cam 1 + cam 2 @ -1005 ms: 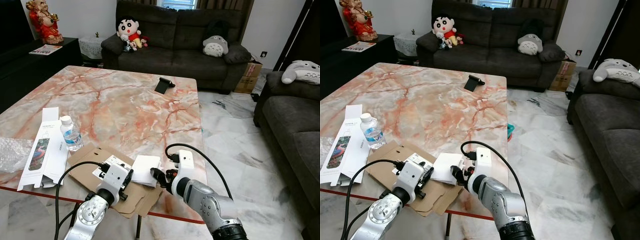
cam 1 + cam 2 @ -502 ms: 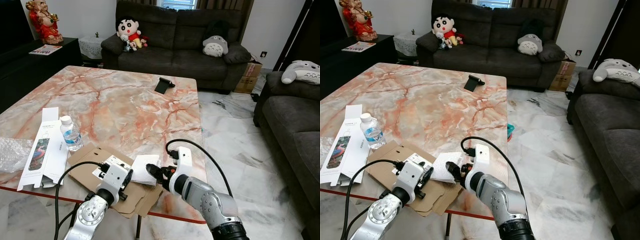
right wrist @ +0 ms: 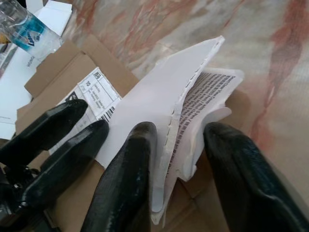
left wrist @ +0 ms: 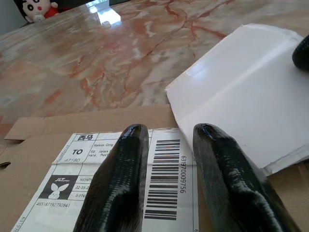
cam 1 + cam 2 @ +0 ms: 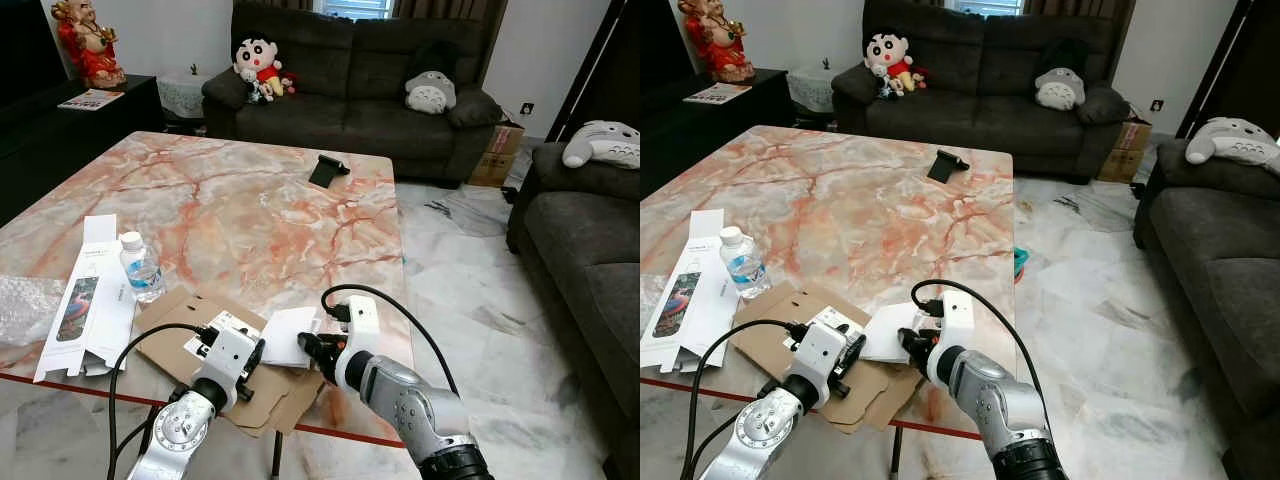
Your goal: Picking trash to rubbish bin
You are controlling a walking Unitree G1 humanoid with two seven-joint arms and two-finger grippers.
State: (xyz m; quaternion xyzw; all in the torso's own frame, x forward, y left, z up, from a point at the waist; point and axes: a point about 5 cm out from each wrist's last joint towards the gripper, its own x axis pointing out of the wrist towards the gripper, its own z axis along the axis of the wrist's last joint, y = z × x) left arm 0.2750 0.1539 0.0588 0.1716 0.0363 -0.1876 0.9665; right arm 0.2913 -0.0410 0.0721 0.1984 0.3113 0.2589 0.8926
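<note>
Booklet [image 3: 193, 111]: white folded paper lying half on flattened cardboard [image 5: 185, 320] near the marble table [image 5: 250, 200] front edge.
Right gripper [image 3: 178, 159]: fingers parted around the booklet's edge, seemingly not yet pinching.
Left gripper [image 4: 169, 179]: spread apart, over the cardboard's shipping label [image 4: 164, 179].

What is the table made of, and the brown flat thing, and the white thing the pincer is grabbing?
Table: looks like polished marble, with glossy pink veins, maybe imitation. Brown sheet: matte cardboard, folded flat, with a shipping label. White booklet: thin printed paper, with the right pincer around its edge.
</note>
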